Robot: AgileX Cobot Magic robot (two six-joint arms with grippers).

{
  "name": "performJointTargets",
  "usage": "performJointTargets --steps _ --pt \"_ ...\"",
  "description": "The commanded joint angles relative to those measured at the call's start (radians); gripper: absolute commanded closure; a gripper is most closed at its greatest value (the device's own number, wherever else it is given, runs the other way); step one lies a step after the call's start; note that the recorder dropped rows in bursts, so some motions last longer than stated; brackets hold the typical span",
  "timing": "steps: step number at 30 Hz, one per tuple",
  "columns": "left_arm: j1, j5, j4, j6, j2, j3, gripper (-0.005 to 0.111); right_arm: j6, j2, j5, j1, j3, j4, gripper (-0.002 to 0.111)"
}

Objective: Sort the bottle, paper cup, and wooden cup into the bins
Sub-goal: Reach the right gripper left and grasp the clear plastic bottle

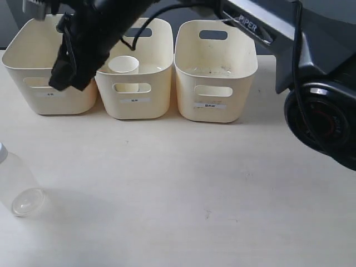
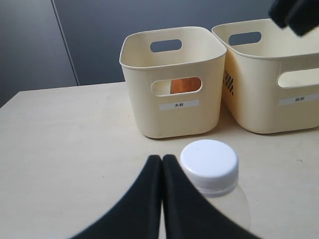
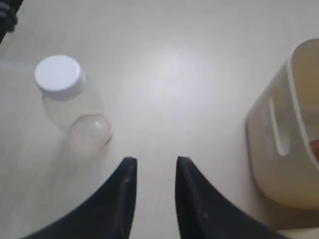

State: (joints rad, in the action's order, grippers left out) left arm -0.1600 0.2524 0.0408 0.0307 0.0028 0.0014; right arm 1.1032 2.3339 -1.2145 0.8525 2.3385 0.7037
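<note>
The clear bottle (image 1: 16, 189) with a white cap (image 2: 209, 163) stands on the table at the front left; it also shows in the right wrist view (image 3: 70, 102). My left gripper (image 2: 162, 160) is shut and empty, right beside the cap. The paper cup (image 1: 123, 65) stands upright in the middle bin (image 1: 136, 100). Something orange-brown, the wooden cup (image 2: 182, 85), shows through the handle cut-out of the left bin (image 2: 174, 117). My right gripper (image 3: 154, 164) is open and empty, hanging over the front of the left bin (image 1: 33, 83), its arm reaching across from the right.
The right bin (image 1: 216, 83) stands at the back, apparently with nothing in it. The right arm's elbow covers the upper part of the right edge. Bare table (image 1: 183, 183) lies in front of the bins.
</note>
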Motion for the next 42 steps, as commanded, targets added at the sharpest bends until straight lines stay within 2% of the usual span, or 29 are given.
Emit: performJointTargets --steps 1,7,10,14,18,21,25,27,35,42 --pt "-0.003 -0.014 -0.002 -0.003 -0.003 -0.001 0.107 0.069 -0.020 -0.007 -0.003 -0.137 0.029 0.082" --pt "-0.003 -0.014 -0.002 -0.003 -0.003 -0.001 0.107 0.331 -0.076 -0.007 -0.003 -0.331 0.279 0.104" --pt "-0.003 -0.014 -0.002 -0.003 -0.003 -0.001 0.107 0.430 -0.079 -0.007 -0.003 -0.396 0.339 0.107" --pt "-0.003 -0.014 -0.002 -0.003 -0.003 -0.001 0.107 0.498 -0.073 0.011 -0.003 -0.436 0.392 0.098" --pt "-0.003 -0.014 -0.002 -0.003 -0.003 -0.001 0.107 0.500 -0.073 0.066 -0.003 -0.438 0.415 0.084" --pt "-0.003 -0.014 -0.002 -0.003 -0.003 -0.001 0.107 0.500 -0.073 0.080 -0.003 -0.438 0.417 0.069" --pt "-0.003 -0.014 -0.002 -0.003 -0.003 -0.001 0.107 0.500 -0.073 0.080 -0.003 -0.438 0.441 0.036" --pt "-0.003 -0.014 -0.002 -0.003 -0.003 -0.001 0.107 0.500 -0.073 0.081 -0.003 -0.438 0.493 0.027" --pt "-0.003 -0.014 -0.002 -0.003 -0.003 -0.001 0.107 0.761 0.010 0.089 0.036 -0.438 0.731 0.027" --pt "-0.003 -0.014 -0.002 -0.003 -0.003 -0.001 0.107 0.874 0.096 0.080 0.049 -0.438 0.876 0.027"
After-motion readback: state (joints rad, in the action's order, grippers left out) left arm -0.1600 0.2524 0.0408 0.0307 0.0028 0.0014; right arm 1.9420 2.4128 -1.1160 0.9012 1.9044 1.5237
